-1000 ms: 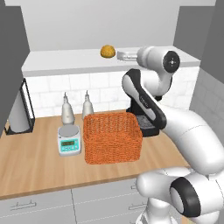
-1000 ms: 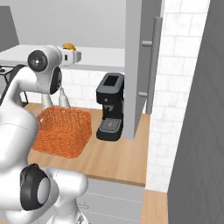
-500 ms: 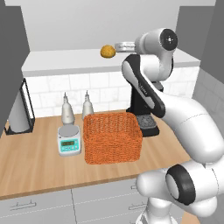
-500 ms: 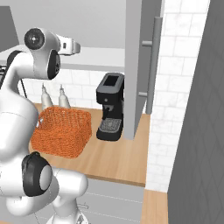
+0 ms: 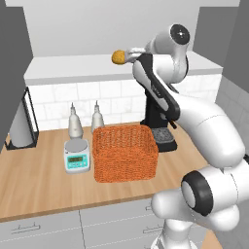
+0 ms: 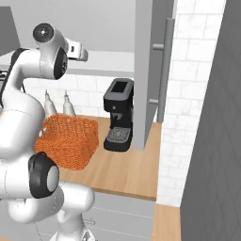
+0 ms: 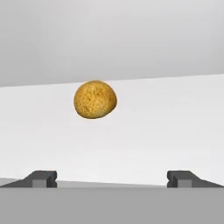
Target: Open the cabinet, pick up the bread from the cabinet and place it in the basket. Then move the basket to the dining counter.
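Judging by its look, the bread (image 7: 95, 99) was taken to be light, slightly soft and rough-crusted — unlikely to slip, but liable to be dented if squeezed hard. A small golden roundish piece, it was seen left of centre in the upper half of the hand view, resting on the white shelf of the cabinet (image 5: 97, 73), whose doors stood open. A hold across its widest middle, one finger on each side, was judged best, with only gentle closing.

The gripper (image 7: 112, 177) was spread fully apart with nothing between its fingers; the two dark fingertips (image 7: 41, 178) were seen low in the hand view, and the bread sat nearer the left one than the right, so some sideways centring was thought to be needed. In the left base view the bread (image 5: 118, 57) was seen at upper centre, just beside the hand's tip.

Counted: one piece of bread, one basket (image 5: 124, 152) — orange, at the centre of the left base view — one digital scale (image 5: 77, 157) just left of it, two bottles (image 5: 74, 123) behind, and one coffee machine (image 6: 119, 114).
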You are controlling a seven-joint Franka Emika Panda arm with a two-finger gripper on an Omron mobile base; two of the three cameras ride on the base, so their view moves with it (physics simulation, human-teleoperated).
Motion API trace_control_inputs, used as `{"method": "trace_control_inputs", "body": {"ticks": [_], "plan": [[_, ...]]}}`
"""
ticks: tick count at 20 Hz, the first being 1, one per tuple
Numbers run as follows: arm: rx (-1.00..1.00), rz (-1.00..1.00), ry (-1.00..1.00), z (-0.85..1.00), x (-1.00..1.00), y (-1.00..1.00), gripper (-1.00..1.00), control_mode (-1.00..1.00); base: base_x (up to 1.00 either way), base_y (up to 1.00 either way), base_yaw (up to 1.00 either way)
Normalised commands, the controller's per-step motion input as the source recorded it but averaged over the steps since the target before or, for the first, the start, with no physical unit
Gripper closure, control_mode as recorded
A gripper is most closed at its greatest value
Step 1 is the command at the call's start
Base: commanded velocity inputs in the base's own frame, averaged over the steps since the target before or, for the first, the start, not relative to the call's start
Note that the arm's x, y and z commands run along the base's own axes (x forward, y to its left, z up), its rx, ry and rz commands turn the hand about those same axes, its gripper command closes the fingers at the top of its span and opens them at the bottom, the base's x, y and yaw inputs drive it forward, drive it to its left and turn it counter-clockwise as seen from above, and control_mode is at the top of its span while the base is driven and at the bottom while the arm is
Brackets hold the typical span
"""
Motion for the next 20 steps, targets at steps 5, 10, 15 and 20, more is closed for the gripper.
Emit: {"method": "trace_control_inputs", "body": {"ticks": [5, 10, 15, 20], "plan": [[0.0, 0.0, 0.09, -0.01, 0.21, 0.11, -1.0, -1.0, 0.0, 0.0, 0.0], [-0.03, 0.0, 0.0, -0.09, 0.35, 0.1, -1.0, -1.0, 0.0, 0.0, 0.0], [-0.06, 0.0, -0.01, -0.2, 0.5, 0.26, -1.0, -1.0, 0.0, 0.0, 0.0], [-0.05, 0.0, 0.03, -0.01, 0.57, 0.22, -1.0, -1.0, 0.0, 0.0, 0.0]]}}
